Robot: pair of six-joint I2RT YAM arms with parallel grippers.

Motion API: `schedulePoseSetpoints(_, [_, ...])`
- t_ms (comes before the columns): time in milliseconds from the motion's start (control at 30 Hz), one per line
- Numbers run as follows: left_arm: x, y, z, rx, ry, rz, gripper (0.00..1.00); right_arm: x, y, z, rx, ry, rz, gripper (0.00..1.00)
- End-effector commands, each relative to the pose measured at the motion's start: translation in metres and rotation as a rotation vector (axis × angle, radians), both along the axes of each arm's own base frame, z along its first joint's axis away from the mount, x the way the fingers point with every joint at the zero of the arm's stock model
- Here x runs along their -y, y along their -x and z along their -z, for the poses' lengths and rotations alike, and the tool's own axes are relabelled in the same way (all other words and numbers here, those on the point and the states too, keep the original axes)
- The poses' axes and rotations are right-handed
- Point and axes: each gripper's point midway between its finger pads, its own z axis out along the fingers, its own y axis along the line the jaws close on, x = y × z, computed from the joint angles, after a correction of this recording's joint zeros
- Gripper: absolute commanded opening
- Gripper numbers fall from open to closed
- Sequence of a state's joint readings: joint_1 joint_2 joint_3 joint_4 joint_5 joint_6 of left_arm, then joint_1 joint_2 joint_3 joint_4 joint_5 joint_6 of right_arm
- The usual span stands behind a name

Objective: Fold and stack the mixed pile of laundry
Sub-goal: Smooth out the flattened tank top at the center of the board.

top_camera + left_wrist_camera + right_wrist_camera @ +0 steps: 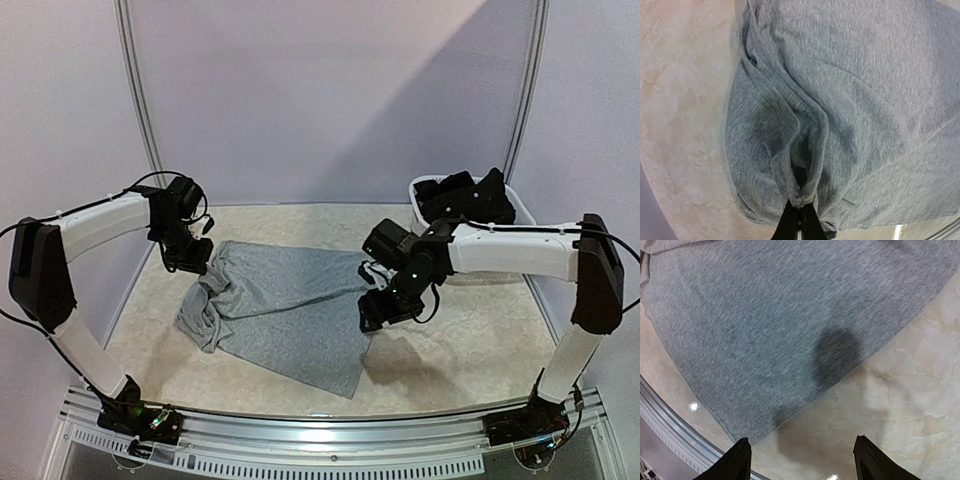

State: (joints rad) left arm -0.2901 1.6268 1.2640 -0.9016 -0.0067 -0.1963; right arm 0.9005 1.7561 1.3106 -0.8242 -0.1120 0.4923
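A light grey sleeveless top lies spread on the table, bunched at its left side. My left gripper is shut on a pinched fold of that grey top at its far left corner; the black fingertips clamp the gathered cloth. My right gripper hovers over the top's right edge, open, with nothing between its fingertips; below it lie the grey top and bare table. A black garment fills the white basket.
The white laundry basket stands at the back right, close behind my right arm. The marbled table ends at a metal rail along the near edge. Grey walls close off the back and sides.
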Motion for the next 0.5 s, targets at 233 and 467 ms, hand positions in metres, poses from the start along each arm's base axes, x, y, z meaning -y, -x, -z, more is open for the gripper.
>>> schedulePoseSetpoints(233, [-0.002, -0.006, -0.019, 0.044, 0.06, -0.024, 0.0, -0.048, 0.026, 0.019, -0.043, 0.048, -0.086, 0.72])
schedulePoseSetpoints(467, [-0.005, -0.01, -0.019, 0.049, 0.065, -0.031, 0.0, -0.057, 0.04, 0.028, -0.057, 0.087, -0.117, 0.73])
